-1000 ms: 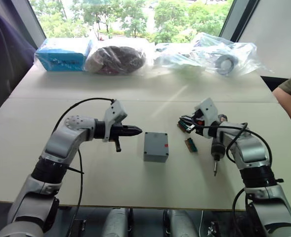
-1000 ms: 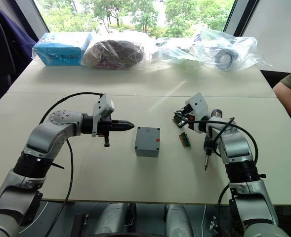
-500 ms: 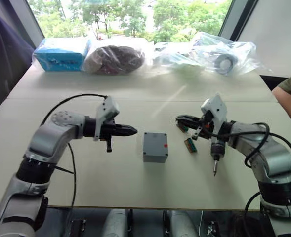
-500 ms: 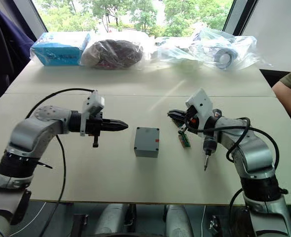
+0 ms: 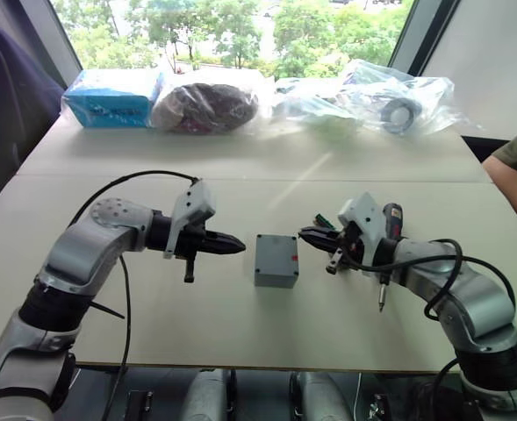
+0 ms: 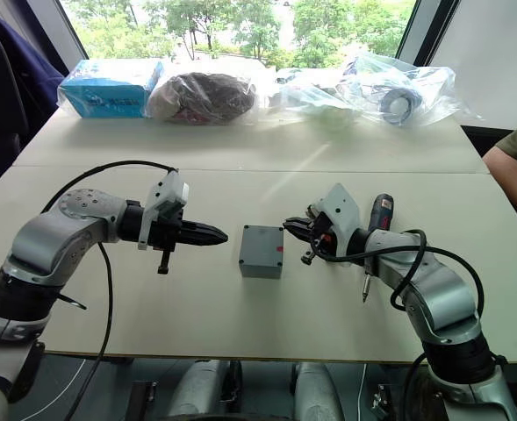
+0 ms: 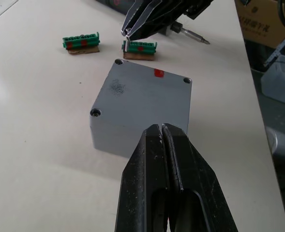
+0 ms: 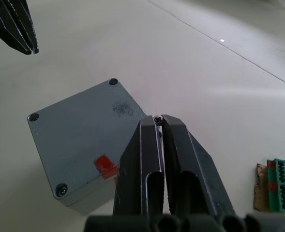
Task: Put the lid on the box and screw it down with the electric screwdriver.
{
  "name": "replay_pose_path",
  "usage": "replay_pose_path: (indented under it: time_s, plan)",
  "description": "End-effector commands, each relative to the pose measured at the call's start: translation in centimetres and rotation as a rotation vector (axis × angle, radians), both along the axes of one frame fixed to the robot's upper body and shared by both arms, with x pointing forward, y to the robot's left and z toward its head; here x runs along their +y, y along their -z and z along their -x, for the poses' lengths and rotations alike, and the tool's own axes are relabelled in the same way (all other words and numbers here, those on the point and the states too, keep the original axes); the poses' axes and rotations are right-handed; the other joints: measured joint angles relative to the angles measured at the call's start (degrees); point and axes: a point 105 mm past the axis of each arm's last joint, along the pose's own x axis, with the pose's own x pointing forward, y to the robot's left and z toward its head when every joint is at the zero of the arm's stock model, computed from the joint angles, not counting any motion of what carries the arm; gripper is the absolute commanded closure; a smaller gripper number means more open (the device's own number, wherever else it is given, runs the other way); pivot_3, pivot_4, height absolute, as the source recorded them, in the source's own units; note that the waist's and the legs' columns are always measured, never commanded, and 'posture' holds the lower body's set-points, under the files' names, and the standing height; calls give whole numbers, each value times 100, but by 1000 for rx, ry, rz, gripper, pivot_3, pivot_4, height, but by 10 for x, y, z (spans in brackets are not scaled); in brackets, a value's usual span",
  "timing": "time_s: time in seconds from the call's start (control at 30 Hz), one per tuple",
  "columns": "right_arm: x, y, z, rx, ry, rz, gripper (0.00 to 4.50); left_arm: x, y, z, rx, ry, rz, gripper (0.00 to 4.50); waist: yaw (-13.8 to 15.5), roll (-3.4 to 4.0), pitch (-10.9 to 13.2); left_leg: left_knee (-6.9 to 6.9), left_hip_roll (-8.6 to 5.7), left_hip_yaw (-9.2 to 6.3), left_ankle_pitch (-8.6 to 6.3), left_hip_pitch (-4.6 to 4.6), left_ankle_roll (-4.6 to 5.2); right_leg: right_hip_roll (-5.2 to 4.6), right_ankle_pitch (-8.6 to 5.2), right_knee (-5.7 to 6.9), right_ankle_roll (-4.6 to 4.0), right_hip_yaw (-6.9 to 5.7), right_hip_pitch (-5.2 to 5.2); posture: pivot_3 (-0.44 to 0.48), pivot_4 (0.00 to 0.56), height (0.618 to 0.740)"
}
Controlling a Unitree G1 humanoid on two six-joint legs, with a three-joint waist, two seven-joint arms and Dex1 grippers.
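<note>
Pointing at each other across the pale surface (image 5: 240, 324), both pincers were clenched with nothing between their fingers. The left pincer (image 5: 237, 245) hovered just left of the box (image 5: 276, 260), tips pressed together, apart from its near wall. The right pincer (image 5: 304, 234) came in from the other side, tips likewise pressed together, close to the box's right edge; whether it touched the box could not be told.

The box stood near the middle of the surface between the two pincers. Its flat grey top, seemingly the lid (image 7: 144, 94), sat on it, with a hole in each corner and a small red mark by one edge.

Two green connectors (image 7: 81, 42) lay just beyond the box, on its right side in the head views, partly hidden by the right pincer. The screwdriver (image 6: 376, 237) lay on the surface by the right forearm, bit toward the near edge, held by nothing.

Along the far edge sat a blue packet (image 5: 111, 98) and several clear bags (image 5: 390, 95).
</note>
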Motion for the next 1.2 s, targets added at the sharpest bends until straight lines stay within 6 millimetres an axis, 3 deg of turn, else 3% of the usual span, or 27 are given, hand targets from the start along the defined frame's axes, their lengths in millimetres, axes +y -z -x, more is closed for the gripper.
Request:
replay_pose_path:
  time_s: [0.03,0.73,1.2]
  plan:
    - [2,-9,-2,-55,-7,4,4412,-1,-4,0,-30,3,5,4500,0,0,0,0,0,0,0,0,0,0,0,0,0,0,0,0,150,740]
    - [7,1,-8,-41,-5,17,4412,0,1,-3,-36,-17,0,4500,1,0,0,0,0,1,0,0,0,0,0,0,0,0,0,0,150,740]
    - [12,-5,-5,-39,-23,-4,4412,-1,1,-5,-37,-26,7,4500,2,0,0,0,0,1,0,0,0,0,0,0,0,0,0,0,150,740]
